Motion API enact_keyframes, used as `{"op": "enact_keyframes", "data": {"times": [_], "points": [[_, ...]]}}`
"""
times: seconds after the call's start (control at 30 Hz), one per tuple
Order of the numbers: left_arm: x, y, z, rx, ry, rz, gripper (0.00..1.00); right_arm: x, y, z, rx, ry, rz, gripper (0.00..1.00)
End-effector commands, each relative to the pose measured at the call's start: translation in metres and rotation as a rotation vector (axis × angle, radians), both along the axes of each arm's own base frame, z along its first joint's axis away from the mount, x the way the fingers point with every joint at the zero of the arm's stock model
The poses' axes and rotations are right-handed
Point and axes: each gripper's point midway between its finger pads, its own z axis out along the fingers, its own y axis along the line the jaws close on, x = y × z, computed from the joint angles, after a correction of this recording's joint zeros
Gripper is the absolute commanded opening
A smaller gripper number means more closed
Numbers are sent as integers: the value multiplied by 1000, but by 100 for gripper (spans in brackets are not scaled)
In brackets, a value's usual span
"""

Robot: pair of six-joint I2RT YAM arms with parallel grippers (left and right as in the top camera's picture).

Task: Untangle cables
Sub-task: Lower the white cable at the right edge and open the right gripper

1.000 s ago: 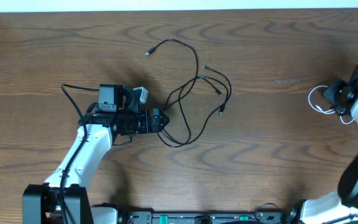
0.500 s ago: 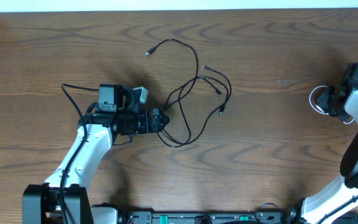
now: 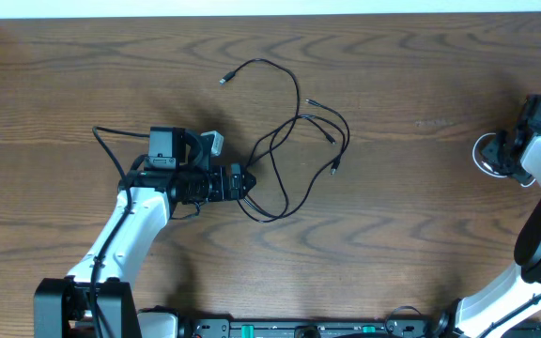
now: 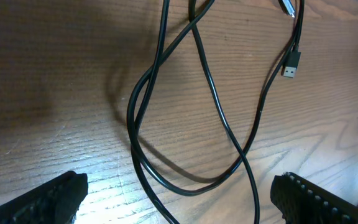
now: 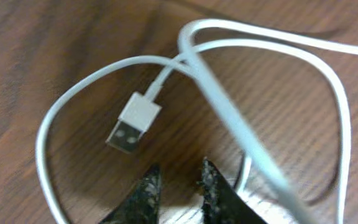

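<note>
The white cord [image 5: 138, 115] is separated: it lies coiled well right of the black cords [image 4: 211, 93], under the right gripper [image 5: 179, 183], whose fingers are barely parted, grip indeterminate. The black cords lie crossed, not yet untangled. The left gripper [image 3: 244, 182] at their edge is spread wide, empty.

Thin black cords [image 3: 298, 113] lie loosely tangled in overlapping loops mid-table, plug ends free. 1 white cord [image 5: 241, 124] lies coiled far right, USB plug [image 5: 132, 121] inside its loop.
</note>
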Motion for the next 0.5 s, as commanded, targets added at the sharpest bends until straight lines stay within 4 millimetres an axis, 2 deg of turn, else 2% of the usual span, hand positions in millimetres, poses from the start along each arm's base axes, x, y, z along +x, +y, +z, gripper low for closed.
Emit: {"op": "enact_keyframes", "data": {"times": [0.0,0.23,0.47], "points": [[5,1,6,12,-22,1,100,-5,18,-9,54,25,73,21],[5,1,6,12,-22,1,100,14,61,23,122,-66,194,25],[5,1,6,12,-22,1,100,25,105,25,124,-63,306,29]]}}
